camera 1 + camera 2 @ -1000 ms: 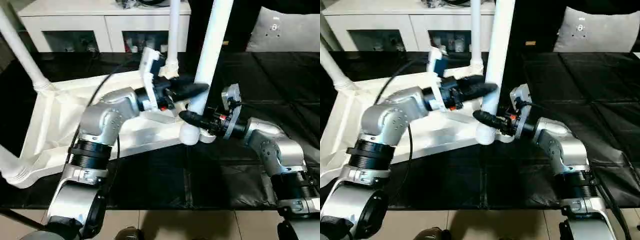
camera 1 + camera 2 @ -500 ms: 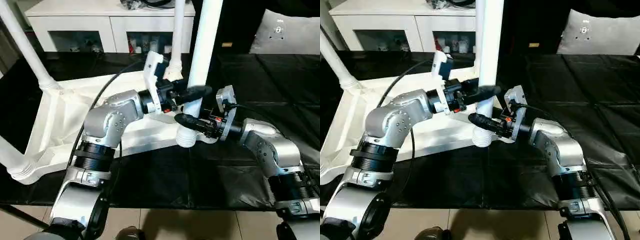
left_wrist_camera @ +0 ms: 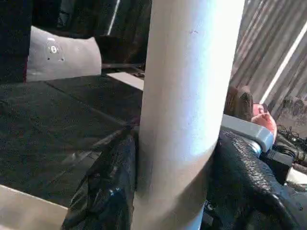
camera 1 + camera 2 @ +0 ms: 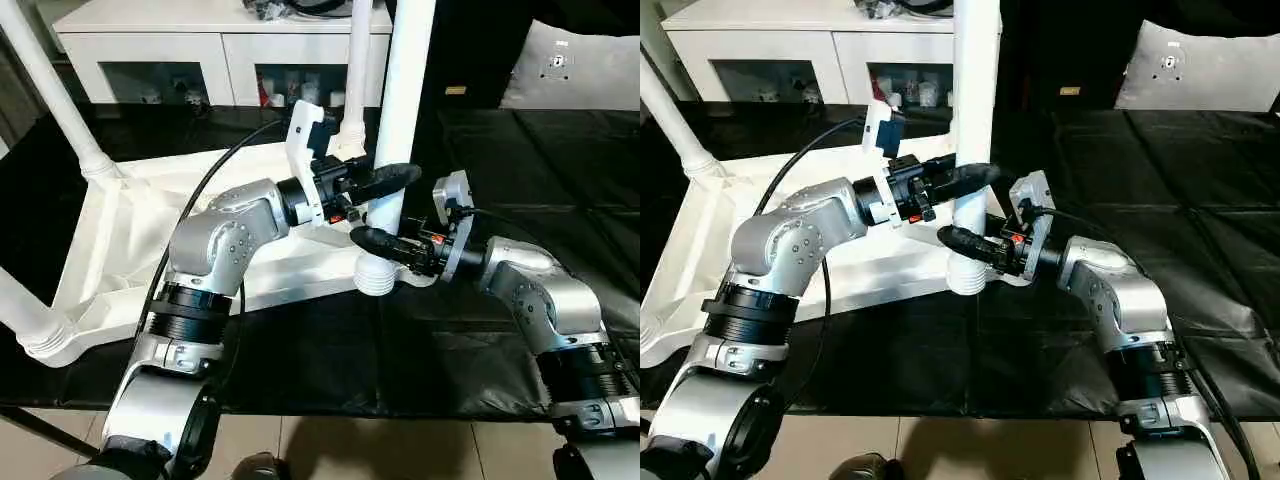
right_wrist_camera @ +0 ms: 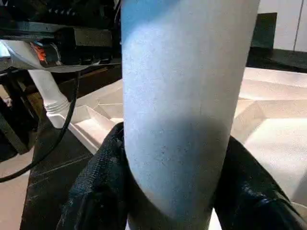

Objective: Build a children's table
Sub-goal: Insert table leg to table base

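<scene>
Children's table (image 4: 130,240) upturned, both grippers, left (image 4: 385,180) and right (image 4: 375,240), clamped on 1 upright leg (image 4: 405,90).

Both arms are brushed silver metal, built from rounded shells joined by black ribbed rings. The left forearm (image 4: 215,240) carries a black cable that loops from its wrist back past the elbow, and a white bracket stands on that wrist. The right forearm (image 4: 535,290) has a small grey box at its wrist. Each tool, left tool (image 4: 385,176) and right tool (image 4: 368,237), has black, textured, tapered fingers, with red marks at the base.
</scene>
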You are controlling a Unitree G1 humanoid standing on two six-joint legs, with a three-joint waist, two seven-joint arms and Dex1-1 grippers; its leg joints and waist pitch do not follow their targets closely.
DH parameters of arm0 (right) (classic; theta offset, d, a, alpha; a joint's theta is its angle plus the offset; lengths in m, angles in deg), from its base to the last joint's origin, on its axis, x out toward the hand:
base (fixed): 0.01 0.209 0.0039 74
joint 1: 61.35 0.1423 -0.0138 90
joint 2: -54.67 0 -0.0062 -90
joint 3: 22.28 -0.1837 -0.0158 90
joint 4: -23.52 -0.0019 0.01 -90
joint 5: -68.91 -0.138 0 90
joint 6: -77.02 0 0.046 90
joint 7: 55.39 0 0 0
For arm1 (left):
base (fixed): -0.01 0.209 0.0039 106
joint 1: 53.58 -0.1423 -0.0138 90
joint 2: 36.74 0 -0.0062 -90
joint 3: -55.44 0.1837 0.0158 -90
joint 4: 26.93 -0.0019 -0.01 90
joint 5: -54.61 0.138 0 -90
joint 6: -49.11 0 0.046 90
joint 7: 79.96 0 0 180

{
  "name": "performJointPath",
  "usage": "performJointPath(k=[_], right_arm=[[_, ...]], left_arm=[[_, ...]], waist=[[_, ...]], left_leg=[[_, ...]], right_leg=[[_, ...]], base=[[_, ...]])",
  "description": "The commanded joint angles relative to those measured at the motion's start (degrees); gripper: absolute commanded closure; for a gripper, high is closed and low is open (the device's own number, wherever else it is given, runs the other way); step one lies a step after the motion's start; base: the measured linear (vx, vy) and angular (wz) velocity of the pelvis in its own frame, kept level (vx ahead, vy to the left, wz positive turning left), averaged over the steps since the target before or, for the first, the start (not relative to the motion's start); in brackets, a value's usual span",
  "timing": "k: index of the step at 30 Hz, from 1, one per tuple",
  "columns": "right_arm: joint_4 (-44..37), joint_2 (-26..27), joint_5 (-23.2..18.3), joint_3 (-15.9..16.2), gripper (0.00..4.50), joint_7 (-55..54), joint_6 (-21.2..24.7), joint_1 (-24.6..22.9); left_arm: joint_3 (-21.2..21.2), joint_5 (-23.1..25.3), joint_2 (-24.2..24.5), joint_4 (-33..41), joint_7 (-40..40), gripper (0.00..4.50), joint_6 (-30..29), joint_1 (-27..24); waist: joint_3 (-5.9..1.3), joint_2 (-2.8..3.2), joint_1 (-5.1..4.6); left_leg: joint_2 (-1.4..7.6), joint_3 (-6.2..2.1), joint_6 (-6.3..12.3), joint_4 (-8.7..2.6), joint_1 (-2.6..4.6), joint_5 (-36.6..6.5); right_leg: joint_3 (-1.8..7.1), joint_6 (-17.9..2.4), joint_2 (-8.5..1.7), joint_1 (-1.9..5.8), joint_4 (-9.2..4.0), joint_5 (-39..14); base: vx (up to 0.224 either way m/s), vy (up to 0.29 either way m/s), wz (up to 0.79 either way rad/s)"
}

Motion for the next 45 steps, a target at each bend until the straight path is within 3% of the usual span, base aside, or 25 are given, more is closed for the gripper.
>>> performJointPath(k=[1, 6, 15, 19, 36, 42, 45], right_arm=[[0.1, -0.4, 0.0, -0.4, 1.93, -0.7, 0.7, 1.3], [0.3, -1.0, 0.4, 0.2, 1.63, 0.1, 1.3, 1.7], [1.7, -3.4, 2.1, 2.4, 0.85, -0.3, 7.3, 2.6], [1.5, -3.3, 1.5, 2.5, 0.81, 0.4, 7.8, 2.6], [1.1, -2.8, 1.3, 3.8, 0.81, 1.7, 9.8, 2.6], [1.6, -2.4, 0.9, 3.3, 1.55, 1.7, 9.1, 2.8], [1.9, -2.2, 0.6, 2.9, 1.66, 1.9, 9.1, 2.9]], left_arm=[[1.5, 1.8, 0.7, 1.5, -1.4, 2.64, 0.1, -0.8], [3.0, 2.9, 1.7, 3.1, -1.0, 2.65, 0.4, -1.2], [4.9, 3.5, 2.5, 5.5, -0.4, 2.68, 1.2, -1.2], [5.6, 3.6, 2.4, 6.3, -0.6, 2.68, 1.2, -1.5], [6.6, 4.0, 2.6, 6.6, -0.7, 2.68, 1.6, -1.4], [6.8, 3.7, 2.6, 6.8, -0.5, 2.68, 1.2, -1.4], [6.6, 3.4, 2.5, 6.9, -0.6, 2.68, 0.8, -1.5]], waist=[[-4.63, -1.26, -0.02], [-4.60, -1.40, -0.05], [-4.58, -1.49, -0.01], [-4.70, -1.52, -0.03], [-4.68, -1.60, 0.00], [-4.65, -1.56, -0.01], [-4.64, -1.52, -0.02]], left_leg=[[3.49, -1.40, 5.21, -3.25, 1.42, -5.2], [3.36, -1.28, 5.25, -3.15, 1.35, -4.7], [3.30, -1.21, 4.84, -3.09, 1.38, -5.0], [3.36, -1.25, 4.82, -3.03, 1.41, -4.5], [3.29, -1.23, 4.57, -2.93, 1.34, -4.7], [3.32, -1.23, 4.34, -2.93, 1.39, -5.2], [3.33, -1.25, 4.25, -2.92, 1.38, -5.3]], right_leg=[[2.46, -11.8, -4.48, 3.14, -3.59, -6.0], [2.48, -11.7, -4.43, 3.11, -3.59, -6.2], [2.53, -11.4, -4.41, 3.09, -3.63, -7.3], [2.50, -11.6, -4.34, 3.11, -3.42, -5.9], [2.50, -11.4, -4.36, 3.10, -3.40, -6.5], [2.51, -11.3, -4.37, 3.05, -3.48, -7.4], [2.51, -11.4, -4.36, 3.00, -3.45, -7.5]], base=[[0.000, 0.000, 0.00], [0.000, 0.000, 0.00], [0.000, 0.000, 0.00], [0.000, 0.000, 0.00], [0.000, 0.000, 0.00], [0.000, 0.000, 0.00], [0.000, 0.000, 0.00]])
